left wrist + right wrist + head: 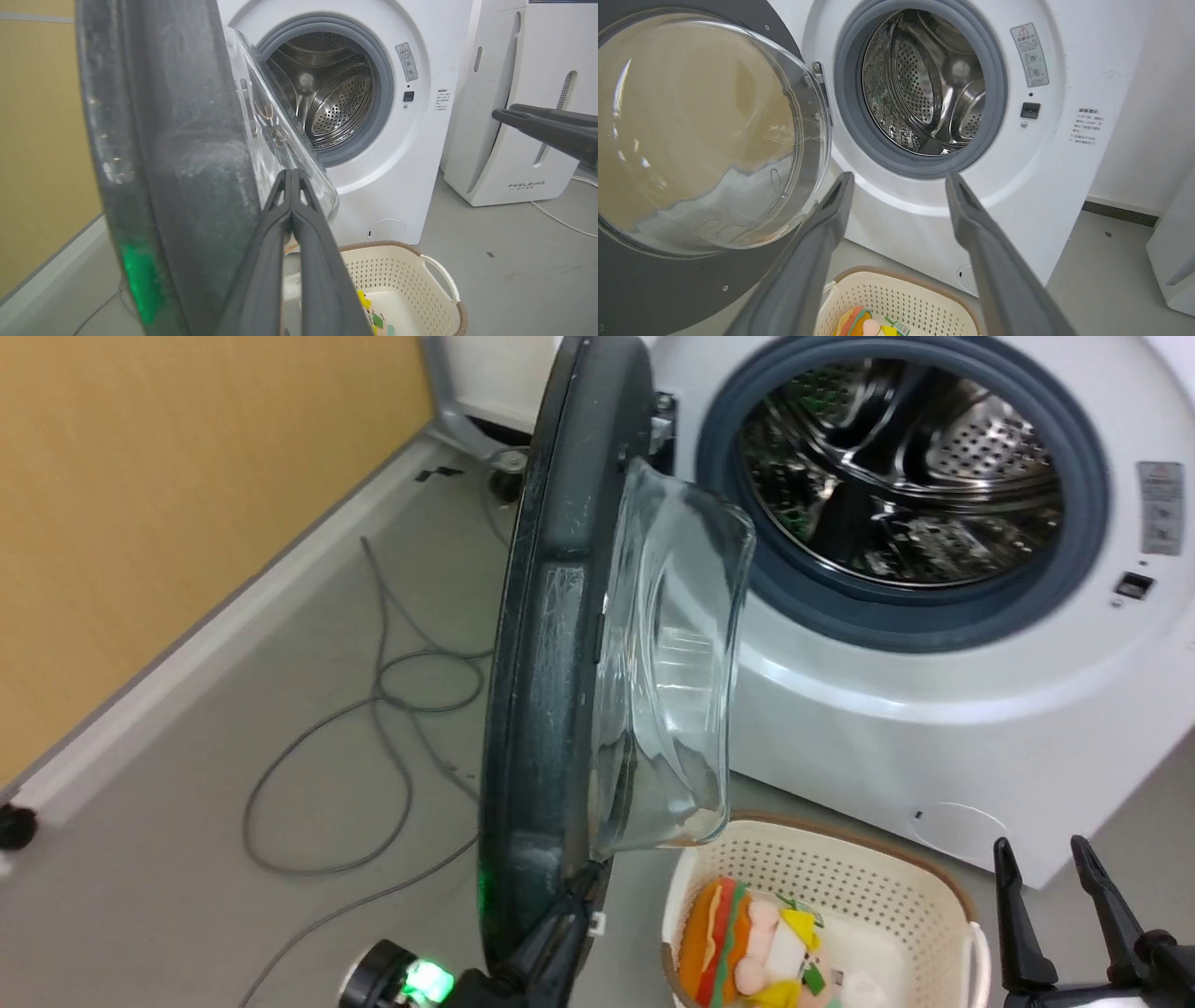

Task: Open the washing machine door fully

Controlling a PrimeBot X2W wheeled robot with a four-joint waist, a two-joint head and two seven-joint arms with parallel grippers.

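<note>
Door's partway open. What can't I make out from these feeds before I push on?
- Whether the left gripper touches the washing machine door: head view, its dark tips blend into the door's rim.
- Warning label text: right wrist view, too small to read.
- Basket contents: head view, partly cut off by the bottom edge.

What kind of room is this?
Probably a laundry room or corner: a white front-loading washing machine, its round glossy black door with a glass window standing open, and a cream perforated plastic basket before it.
</note>
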